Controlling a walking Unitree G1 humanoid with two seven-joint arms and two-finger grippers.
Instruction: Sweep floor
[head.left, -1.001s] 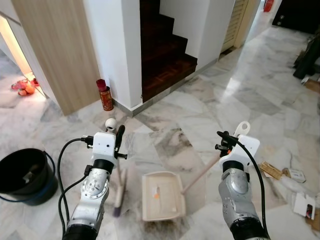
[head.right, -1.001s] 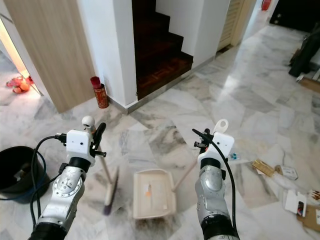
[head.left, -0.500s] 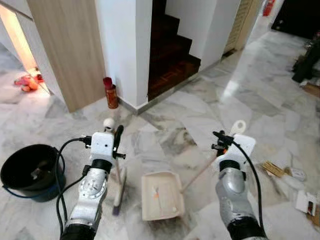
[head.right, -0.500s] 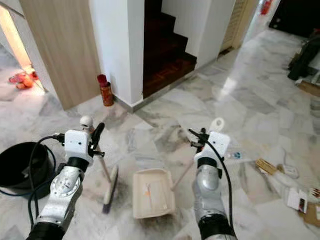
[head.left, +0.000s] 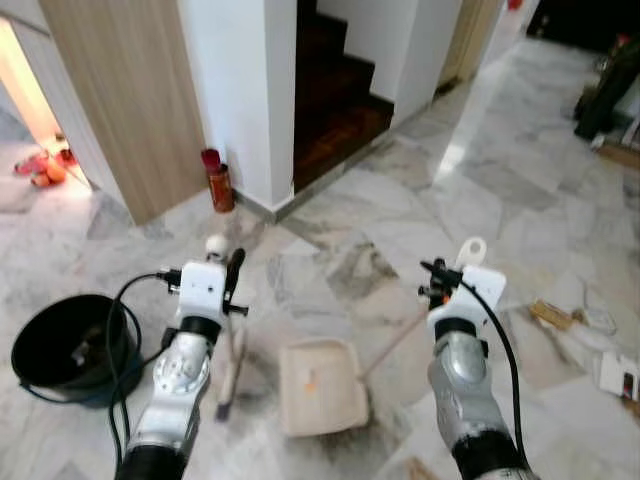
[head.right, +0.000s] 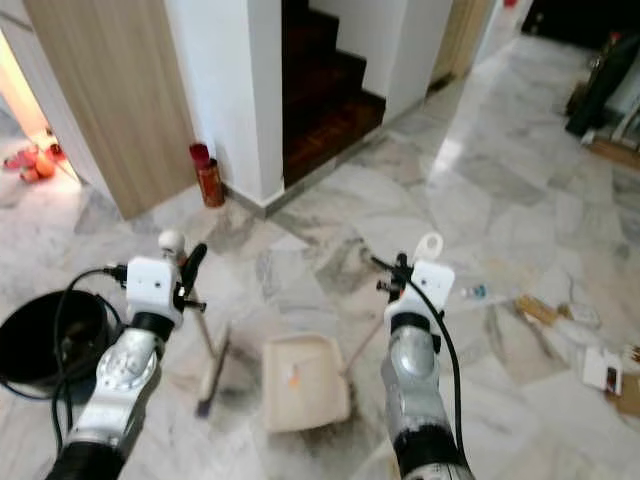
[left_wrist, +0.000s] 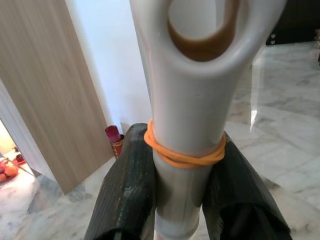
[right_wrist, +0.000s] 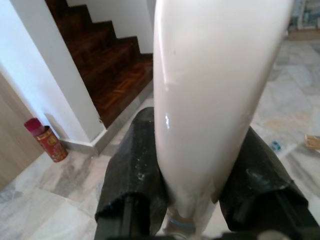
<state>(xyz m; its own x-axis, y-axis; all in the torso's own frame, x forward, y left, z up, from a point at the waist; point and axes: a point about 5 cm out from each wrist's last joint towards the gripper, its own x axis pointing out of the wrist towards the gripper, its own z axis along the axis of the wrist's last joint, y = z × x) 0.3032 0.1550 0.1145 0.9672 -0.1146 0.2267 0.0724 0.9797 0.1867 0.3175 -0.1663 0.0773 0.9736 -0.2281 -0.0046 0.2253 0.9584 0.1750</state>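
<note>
Left eye view: on the marble floor (head.left: 500, 190), a black bucket (head.left: 72, 345) sits left, something unclear inside. The cream dustpan (head.left: 320, 385), centre, holds a small orange scrap. Left gripper (left_wrist: 180, 190) jaws clamp the broom (head.left: 228, 375) handle; right gripper (right_wrist: 200, 185) jaws clamp the dustpan's handle.

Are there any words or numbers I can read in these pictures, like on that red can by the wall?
None can be read.
Red can by the white wall: it has a gold pattern, too small and blurred to read.
Boxes and papers on the floor at the right: any print is too blurred.
Cream dustpan: no words seen.
</note>
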